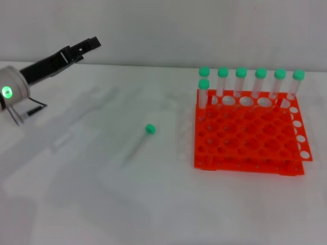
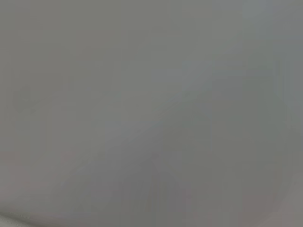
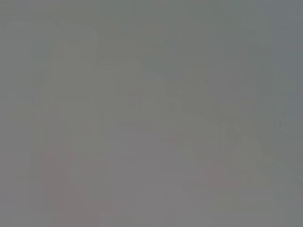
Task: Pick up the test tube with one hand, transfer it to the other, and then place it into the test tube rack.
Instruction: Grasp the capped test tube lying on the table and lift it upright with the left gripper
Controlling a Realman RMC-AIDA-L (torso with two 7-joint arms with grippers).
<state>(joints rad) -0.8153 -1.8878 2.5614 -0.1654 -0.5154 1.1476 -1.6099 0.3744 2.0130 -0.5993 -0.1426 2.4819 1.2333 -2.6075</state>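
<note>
Nearest the robot on the white table [image 1: 153, 214] nothing's going on yet, just bare surface with some faint shadows. A bit further out, roughly mid-table, the test tube [image 1: 139, 143] is lying flat on its side, green cap pointing toward the back, well apart from any gripper and well apart from the test tube rack [image 1: 248, 132] off to its right. So as far as I can judge, basically none of the task is done: the tube hasn't been picked up, no handoff, no placing. The rack itself is the orange-red grid thing sitting on the right half of the table, and most of its holes look open. Further back along the rack's far edge there's a row of green-capped tubes [image 1: 250, 84] standing upright, plus one more just in front of that row at the left corner. Furthest back on the left, the left gripper [image 1: 84, 47] is up in the air over the table's far edge, on the white arm with the green light, pointing up and to the right and nowhere near the tube. Honestly can't tell whether its fingers are apart or together from this angle. The right gripper isn't visible at all, and both wrist views show only blank grey, so no help there. Everything's still to do: grab, pass across, drop into a free hole.
</note>
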